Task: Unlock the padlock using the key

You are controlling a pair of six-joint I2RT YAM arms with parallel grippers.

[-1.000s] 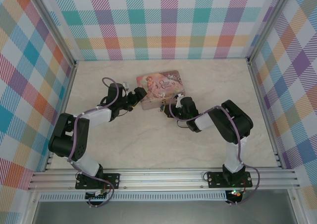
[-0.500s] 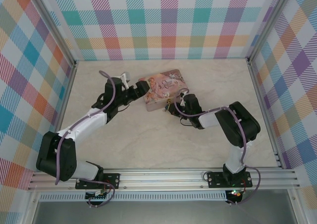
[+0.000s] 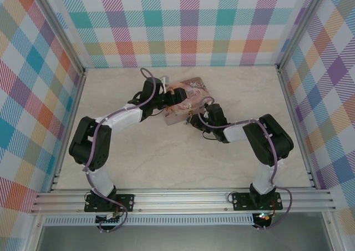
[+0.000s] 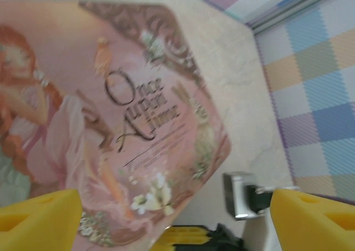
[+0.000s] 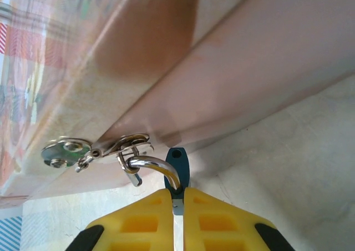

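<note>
Above the tin (image 4: 111, 95) now, left fingers (image 4: 316, 217)

Printed on the pink tin lid (image 4: 66, 84), at the centre of the left wrist frame: "Once Upon a Time" in dark curling script (image 4: 143, 111), stacked in short slanted lines stepping down toward the lower right. Just beneath, toward the bottom of the frame, a few finer lines of small print (image 4: 161, 151), too blurred to read. From the top camera, near the upper middle of the frame, the same tin lid (image 3: 194, 89) with lettering too small to make out.
</note>
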